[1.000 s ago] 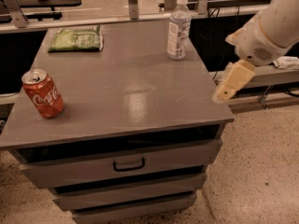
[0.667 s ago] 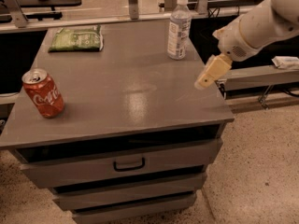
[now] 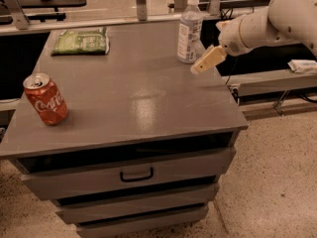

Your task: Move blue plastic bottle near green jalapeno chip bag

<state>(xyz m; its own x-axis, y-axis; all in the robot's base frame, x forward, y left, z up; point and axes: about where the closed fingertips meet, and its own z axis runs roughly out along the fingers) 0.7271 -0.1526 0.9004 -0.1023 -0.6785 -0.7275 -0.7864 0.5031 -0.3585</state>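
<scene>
The blue plastic bottle (image 3: 188, 30) is clear with a white cap and pale label. It stands upright at the back right of the grey cabinet top (image 3: 133, 88). The green jalapeno chip bag (image 3: 81, 40) lies flat at the back left corner. My gripper (image 3: 205, 62) comes in from the right on a white arm. It hovers just right of the bottle's base, slightly in front of it, apart from it and holding nothing.
A red Coca-Cola can (image 3: 46, 99) stands at the front left of the top. Drawers (image 3: 136, 175) sit below. A shelf (image 3: 257, 81) lies to the right behind the arm, and metal posts (image 3: 142, 1) stand behind the cabinet.
My gripper has moved left and toward the back, from beyond the cabinet's right edge to just beside the bottle. The bottle, bag and can have not moved.
</scene>
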